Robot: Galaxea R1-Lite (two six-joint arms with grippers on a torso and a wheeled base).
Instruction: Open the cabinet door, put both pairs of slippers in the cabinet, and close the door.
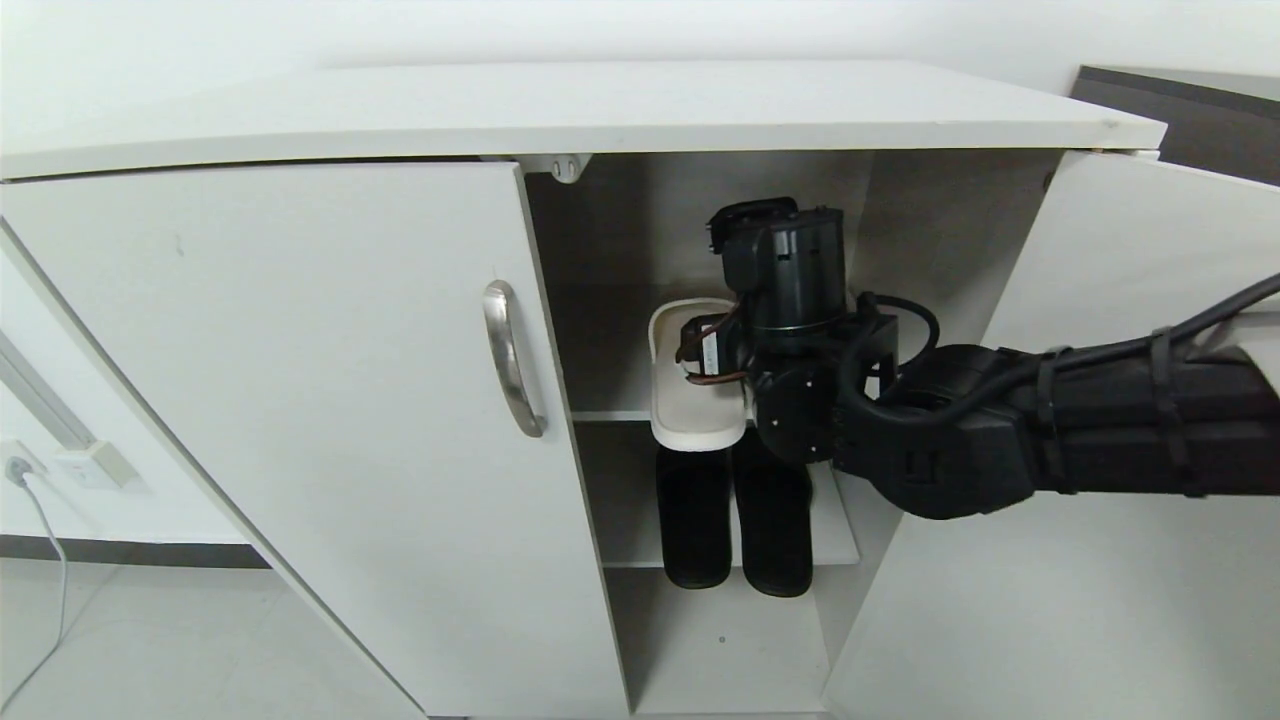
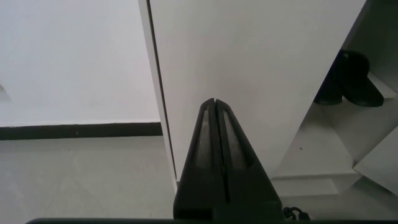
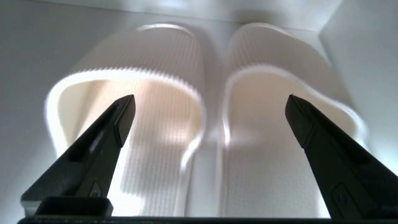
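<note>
Fingers of the black right gripper (image 3: 209,102) stand spread wide and empty inside the white two-door cabinet (image 1: 560,105). A pair of cream ribbed foam slippers (image 3: 155,81) lies straight ahead of them on the cabinet's upper shelf (image 1: 605,415), side by side, long axes running front to back, heels toward the gripper. A pair of black slippers (image 1: 695,520) sits on the cabinet shelf below. The cabinet's open right door (image 1: 1110,300) stands beside the right arm, likely the nearer for closing it. The left gripper (image 2: 214,106), pressed shut on nothing, hangs outside the cabinet's closed left door (image 1: 300,400).
</note>
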